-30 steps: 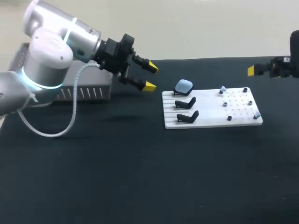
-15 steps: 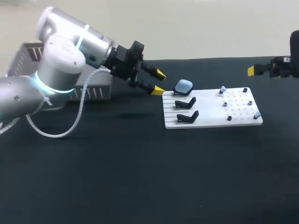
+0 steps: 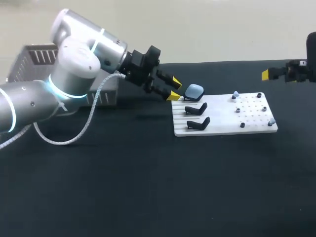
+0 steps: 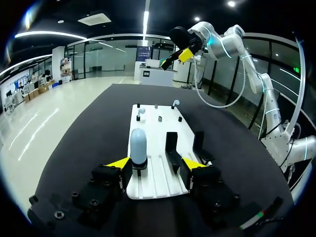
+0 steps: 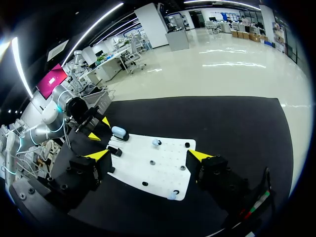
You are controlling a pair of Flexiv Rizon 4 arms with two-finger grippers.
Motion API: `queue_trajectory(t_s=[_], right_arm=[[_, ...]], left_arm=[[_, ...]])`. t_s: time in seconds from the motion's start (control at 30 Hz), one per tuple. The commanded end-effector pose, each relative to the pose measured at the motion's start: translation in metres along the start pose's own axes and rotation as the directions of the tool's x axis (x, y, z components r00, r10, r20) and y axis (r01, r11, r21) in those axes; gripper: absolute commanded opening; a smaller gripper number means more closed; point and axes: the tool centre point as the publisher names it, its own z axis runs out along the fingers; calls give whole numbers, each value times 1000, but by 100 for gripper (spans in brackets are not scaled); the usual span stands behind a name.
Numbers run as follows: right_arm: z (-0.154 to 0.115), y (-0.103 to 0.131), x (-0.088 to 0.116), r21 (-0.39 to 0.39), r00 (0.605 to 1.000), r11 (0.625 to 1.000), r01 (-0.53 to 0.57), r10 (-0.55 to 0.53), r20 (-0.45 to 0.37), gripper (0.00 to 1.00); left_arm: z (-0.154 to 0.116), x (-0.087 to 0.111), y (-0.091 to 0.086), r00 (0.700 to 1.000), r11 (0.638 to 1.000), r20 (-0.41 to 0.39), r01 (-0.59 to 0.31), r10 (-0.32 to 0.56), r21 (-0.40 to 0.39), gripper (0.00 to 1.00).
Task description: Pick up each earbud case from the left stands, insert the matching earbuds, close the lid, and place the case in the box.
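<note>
Item, one pale blue earbud case (image 3: 194,91), seated on the farthest of three black stands (image 3: 196,108) at the left end of one white board (image 3: 222,121); two small blue earbuds (image 3: 235,94) stand on the board's right part. Item, one grey slotted box (image 3: 32,57), at the far left of the worktop (image 3: 148,187). I count two tools: my left tool (image 3: 175,88) hangs with fingers apart just left of the case, and my right tool (image 5: 148,155) is spread wide over the far right, neither gripping anything.

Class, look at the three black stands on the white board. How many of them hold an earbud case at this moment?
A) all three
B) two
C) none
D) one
D: only the light-blue earbud case is mounted, at the far end of the row; the middle stand and the front stand are empty.
</note>
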Motion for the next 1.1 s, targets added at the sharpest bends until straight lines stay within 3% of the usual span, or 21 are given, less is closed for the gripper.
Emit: queue_trajectory(t_s=[0.03,0.2,0.47,0.57,1.1], right_arm=[[0,0,0,2,1000,1000,0,0,0,100],[0,0,0,2,1000,1000,0,0,0,100],[0,0,0,2,1000,1000,0,0,0,100],[0,0,0,2,1000,1000,0,0,0,100],[0,0,0,2,1000,1000,0,0,0,100]], left_arm=[[5,1,11,1000,1000,-12,5,-4,13,64],[10,2,14,1000,1000,-21,15,-15,12,69],[18,1,16,999,1000,-31,18,-18,14,60],[18,1,16,999,1000,-28,19,-18,12,50],[21,2,19,999,1000,-21,24,-25,-8,47]])
